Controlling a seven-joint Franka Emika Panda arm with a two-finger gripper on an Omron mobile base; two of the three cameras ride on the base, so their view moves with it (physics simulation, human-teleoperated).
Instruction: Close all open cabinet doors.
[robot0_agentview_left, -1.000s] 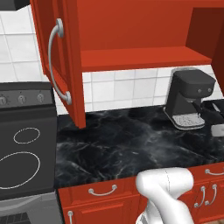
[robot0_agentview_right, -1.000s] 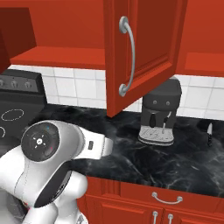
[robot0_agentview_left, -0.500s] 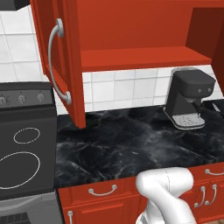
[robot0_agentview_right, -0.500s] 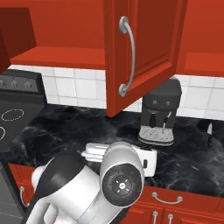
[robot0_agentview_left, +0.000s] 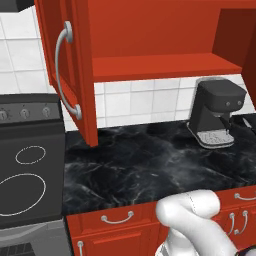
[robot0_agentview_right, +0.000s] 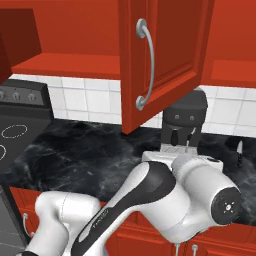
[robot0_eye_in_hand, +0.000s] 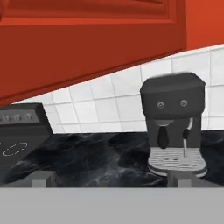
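Cabinet doors come first: one door (robot0_agentview_left: 67, 70) stands swung out from the wall cabinet above the counter (robot0_agentview_left: 150, 170), beside the stove (robot0_agentview_left: 27, 165), its long silver handle (robot0_agentview_left: 64, 75) facing me; the other door (robot0_agentview_right: 165, 55) hangs over the coffee machine (robot0_agentview_right: 185, 125). The shelf (robot0_agentview_left: 165, 65) behind it lies bare. I judge nothing closed yet. My gripper (robot0_eye_in_hand: 109, 180) is low over the counter, touching nothing, fingertips (robot0_eye_in_hand: 41, 179) set well apart.

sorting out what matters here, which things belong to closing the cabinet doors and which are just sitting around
Belongs to the job:
- left open cabinet door
- right open cabinet door
- gripper

Just there:
- coffee machine
- stove
- black marble counter
- drawer fronts
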